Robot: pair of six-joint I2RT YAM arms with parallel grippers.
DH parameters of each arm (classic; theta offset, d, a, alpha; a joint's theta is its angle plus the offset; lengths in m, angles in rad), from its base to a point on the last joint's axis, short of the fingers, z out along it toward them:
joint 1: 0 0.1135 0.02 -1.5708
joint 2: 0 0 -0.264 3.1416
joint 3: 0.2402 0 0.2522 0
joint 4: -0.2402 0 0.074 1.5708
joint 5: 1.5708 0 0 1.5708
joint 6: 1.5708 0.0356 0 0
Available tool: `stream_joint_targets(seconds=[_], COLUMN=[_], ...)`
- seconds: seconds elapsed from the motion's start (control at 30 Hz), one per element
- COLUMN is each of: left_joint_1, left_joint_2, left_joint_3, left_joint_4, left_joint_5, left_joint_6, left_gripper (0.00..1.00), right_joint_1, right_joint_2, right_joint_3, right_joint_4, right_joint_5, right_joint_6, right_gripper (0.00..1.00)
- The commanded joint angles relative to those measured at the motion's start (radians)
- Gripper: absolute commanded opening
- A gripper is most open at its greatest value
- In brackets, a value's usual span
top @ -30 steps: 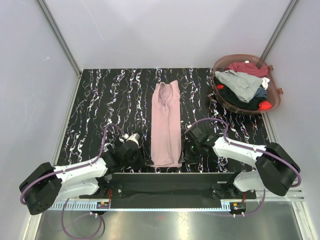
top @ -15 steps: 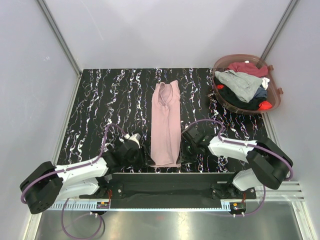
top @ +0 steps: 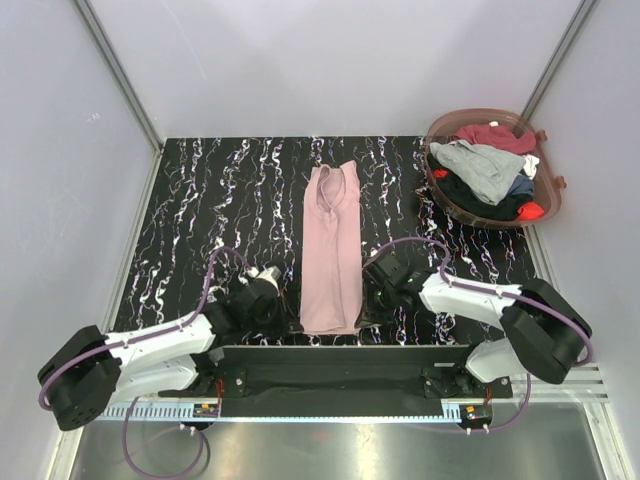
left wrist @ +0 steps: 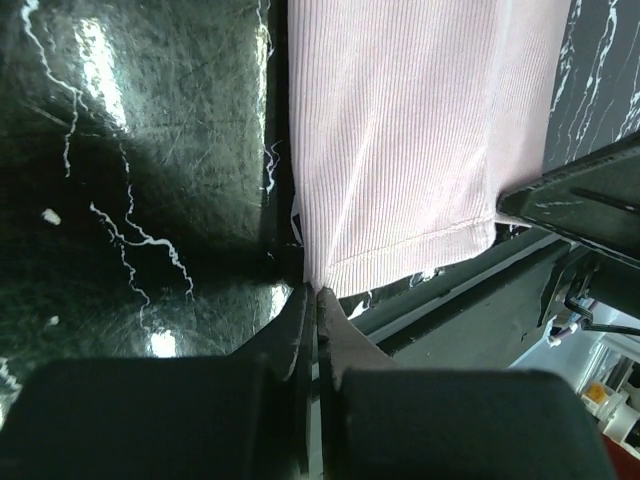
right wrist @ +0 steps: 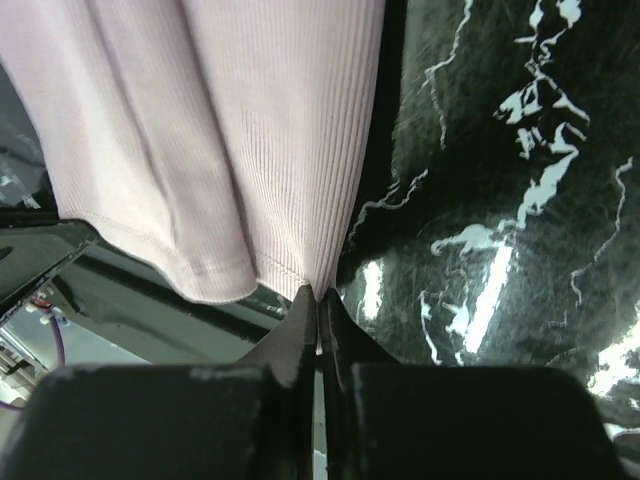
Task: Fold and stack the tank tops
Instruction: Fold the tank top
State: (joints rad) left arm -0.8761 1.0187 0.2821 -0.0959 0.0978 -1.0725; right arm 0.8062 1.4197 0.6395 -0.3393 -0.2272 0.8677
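One dusty pink ribbed cloth tank top, folded lengthwise, flat at centre of black marbled table; near hem corners pinched in closed left gripper and closed right gripper.

A black tabletop veined with white marbling fills the middle of the overhead view, and a round brownish translucent plastic basket sits at its far right corner. White panels rise behind and beside the tabletop, with a slanting aluminium post at its far left corner and a second post at its far right. Along its near edge runs a black bar, then a pale strip possibly marked like a ruler, then a brushed metal sheet.
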Motion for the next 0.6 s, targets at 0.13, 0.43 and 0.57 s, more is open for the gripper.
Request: stream_joint_targets(seconds=[0.13,0.43,0.57], left_joint_1=[0.023,0.152,0.206], left_joint_2=[-0.048,0.072,0.153], left_joint_3=[0.186,0.370,0.459], left_joint_4=[-0.136,-0.162,-0.174], left_joint_5=[-0.029,0.025,0.022], left_joint_6=[0.080,0.204,0.259], left_gripper=[0.00,0.00,0.00], right_joint_1=[0.014,-0.041,-0.113], right_joint_2=[-0.111,-0.009,0.100], right_joint_3=[0.126,0.365,0.483], right_joint_4=[-0.147,-0.250,-0.245], right_joint_5=[0.086,0.223,0.215], right_joint_6=[-0.064,-0.215,-0.275], right_gripper=[0.00,0.00,0.00])
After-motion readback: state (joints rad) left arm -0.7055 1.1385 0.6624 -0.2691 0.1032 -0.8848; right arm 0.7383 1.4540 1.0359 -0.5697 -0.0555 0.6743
